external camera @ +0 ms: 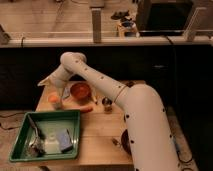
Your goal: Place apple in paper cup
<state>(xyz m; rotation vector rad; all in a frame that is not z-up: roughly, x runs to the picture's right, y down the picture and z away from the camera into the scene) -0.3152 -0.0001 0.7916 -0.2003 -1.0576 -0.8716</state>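
The apple (52, 98), small and yellowish-orange, sits at the left end of the wooden table (102, 131). It rests in or on the mouth of the small white paper cup (57, 105), whose pale wall shows just under it. My gripper (46, 81) is above and slightly left of the apple, near the table's far left edge. It appears apart from the apple. My white arm (100, 85) reaches to it from the lower right across the table.
An orange-brown bowl (80, 91) stands right of the apple. A thin carrot-like piece (84, 109) lies in front of it. A small dark metal cup (106, 104) stands further right. A green tray (20, 142) at front left holds a translucent container (50, 145), a blue sponge (65, 140) and utensils.
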